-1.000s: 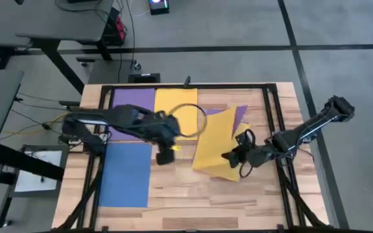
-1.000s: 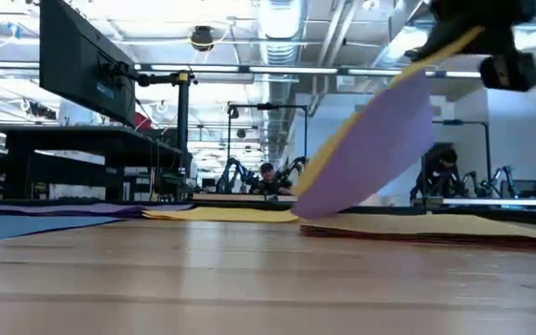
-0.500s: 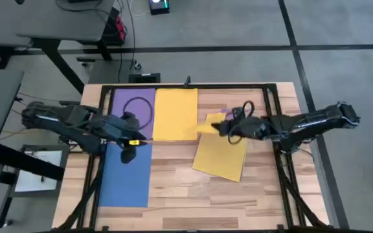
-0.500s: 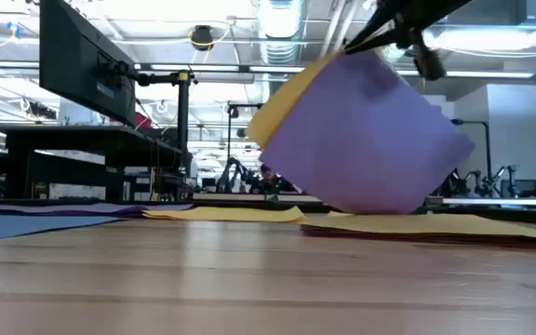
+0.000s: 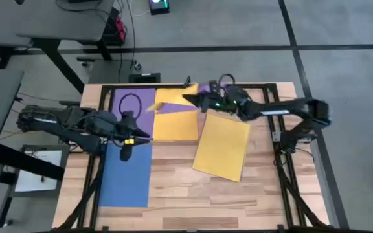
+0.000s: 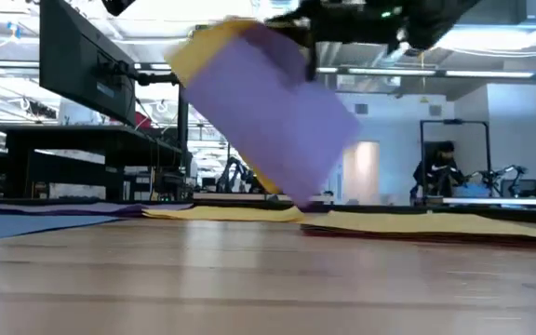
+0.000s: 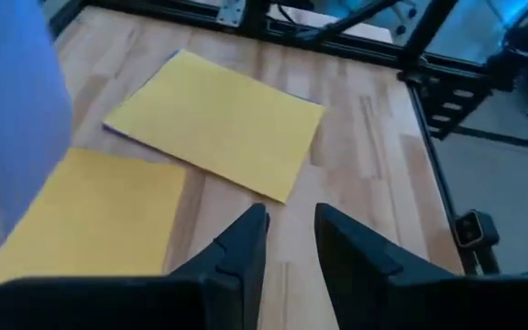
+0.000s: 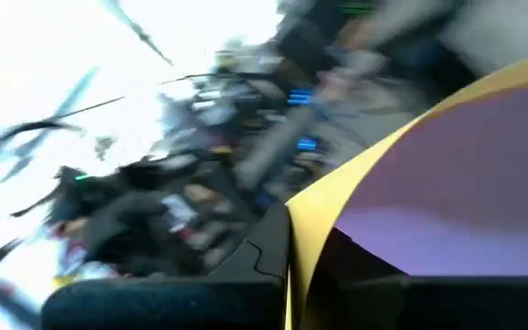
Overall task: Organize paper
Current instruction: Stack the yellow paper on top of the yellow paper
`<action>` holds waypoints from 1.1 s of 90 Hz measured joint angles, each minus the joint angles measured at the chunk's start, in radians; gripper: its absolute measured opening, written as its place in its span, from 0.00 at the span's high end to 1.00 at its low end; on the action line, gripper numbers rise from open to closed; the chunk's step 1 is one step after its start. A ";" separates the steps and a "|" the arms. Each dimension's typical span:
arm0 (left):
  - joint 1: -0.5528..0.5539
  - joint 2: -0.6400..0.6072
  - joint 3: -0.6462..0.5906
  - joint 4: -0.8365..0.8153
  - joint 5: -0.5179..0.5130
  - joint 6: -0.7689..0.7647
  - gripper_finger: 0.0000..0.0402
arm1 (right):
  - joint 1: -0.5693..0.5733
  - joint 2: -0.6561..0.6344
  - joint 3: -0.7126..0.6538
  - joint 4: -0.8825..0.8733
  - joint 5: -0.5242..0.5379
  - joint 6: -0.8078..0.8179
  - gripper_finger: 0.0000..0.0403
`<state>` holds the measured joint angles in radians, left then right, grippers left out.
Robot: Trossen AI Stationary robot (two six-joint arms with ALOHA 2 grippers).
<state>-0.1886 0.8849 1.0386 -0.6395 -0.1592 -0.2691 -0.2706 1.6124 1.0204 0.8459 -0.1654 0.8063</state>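
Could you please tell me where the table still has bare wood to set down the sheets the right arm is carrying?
Bare wood runs along the near edge, below the flat blue paper sheet and tilted yellow paper sheet, with a strip between them. The far half is crowded: right end effector carries purple-and-yellow sheets there.

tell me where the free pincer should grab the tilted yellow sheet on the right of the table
Probably its lower right corner: the yellow sheet lies flat and skewed on a stack, so an edge must be lifted. Come from above and the front of the table with the left pincer, open and empty. The right pincer holds lifted sheets.
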 joint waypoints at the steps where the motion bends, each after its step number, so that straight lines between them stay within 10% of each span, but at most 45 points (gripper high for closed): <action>1: 0.000 -0.001 0.000 0.000 0.000 0.000 0.80 | 0.000 0.011 0.010 0.007 -0.014 -0.006 1.00; 28: -0.001 -0.080 0.000 -0.076 -0.008 -0.068 0.80 | 0.040 0.082 0.072 -0.133 -0.103 -0.081 1.00; 47: -0.001 -0.098 0.000 -0.149 -0.101 -0.129 0.80 | 0.098 -0.099 0.073 -0.567 -0.099 -0.118 1.00; 99: 0.060 0.210 0.001 -0.067 -0.017 -0.136 0.80 | 0.580 -0.251 0.043 -1.340 0.304 0.320 1.00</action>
<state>-0.1286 1.0947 1.0397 -0.7067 -0.1758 -0.4047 0.3095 1.3617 1.0634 -0.4944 0.1384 1.1262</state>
